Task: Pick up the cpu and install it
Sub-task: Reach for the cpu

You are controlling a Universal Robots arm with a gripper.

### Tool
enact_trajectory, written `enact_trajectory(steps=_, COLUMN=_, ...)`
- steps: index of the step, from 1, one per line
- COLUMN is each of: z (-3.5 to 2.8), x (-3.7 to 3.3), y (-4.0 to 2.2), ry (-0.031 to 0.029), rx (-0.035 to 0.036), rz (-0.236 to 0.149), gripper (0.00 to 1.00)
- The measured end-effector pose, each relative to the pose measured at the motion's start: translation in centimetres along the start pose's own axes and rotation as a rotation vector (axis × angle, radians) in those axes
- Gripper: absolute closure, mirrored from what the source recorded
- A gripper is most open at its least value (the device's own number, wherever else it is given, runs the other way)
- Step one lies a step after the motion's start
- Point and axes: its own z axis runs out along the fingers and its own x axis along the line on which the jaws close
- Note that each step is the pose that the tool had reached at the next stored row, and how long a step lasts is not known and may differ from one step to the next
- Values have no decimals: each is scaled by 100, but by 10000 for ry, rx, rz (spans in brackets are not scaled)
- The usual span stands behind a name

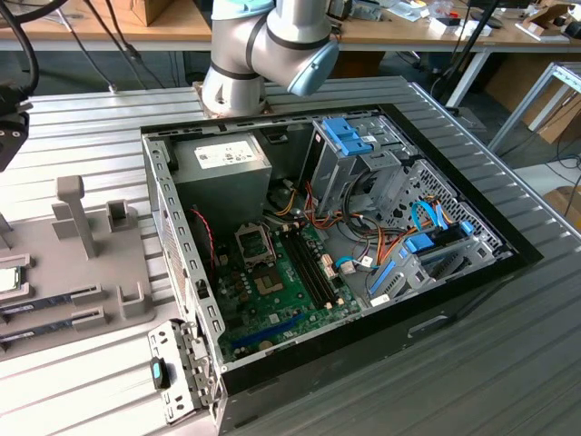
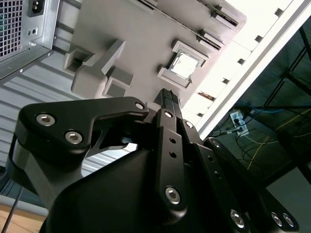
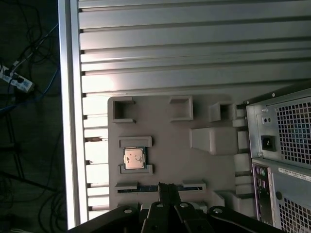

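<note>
The cpu (image 3: pixel 134 158) is a small silvery square with a thin green rim, lying flat between two grey brackets on the grey fixture plate (image 3: pixel 170 141). The second wrist view shows the cpu (image 2: pixel 187 65) in the same holder. My gripper (image 3: pixel 167 190) hovers above the plate, a short way off from the cpu, its black fingers pressed together with nothing between them. In the second wrist view, the gripper (image 2: pixel 167 99) points toward the plate. In the exterior view, the cpu (image 1: pixel 7 279) sits at the far left edge, and the socket (image 1: pixel 268 279) lies on the green motherboard.
The open computer case (image 1: pixel 363 363) lies on a ribbed metal table (image 1: pixel 508 363), with a power supply (image 1: pixel 222 159), drive cages and cables inside. Dark memory sticks (image 1: pixel 54 298) and grey upright posts (image 1: pixel 77 213) stand on the fixture plate. The table's edge (image 3: pixel 70 121) runs beside the plate.
</note>
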Motion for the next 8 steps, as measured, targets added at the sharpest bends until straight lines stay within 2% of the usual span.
enact_trajectory(steps=8, z=86, x=15, y=-4, ry=0, rx=11, rz=-1, gripper=89)
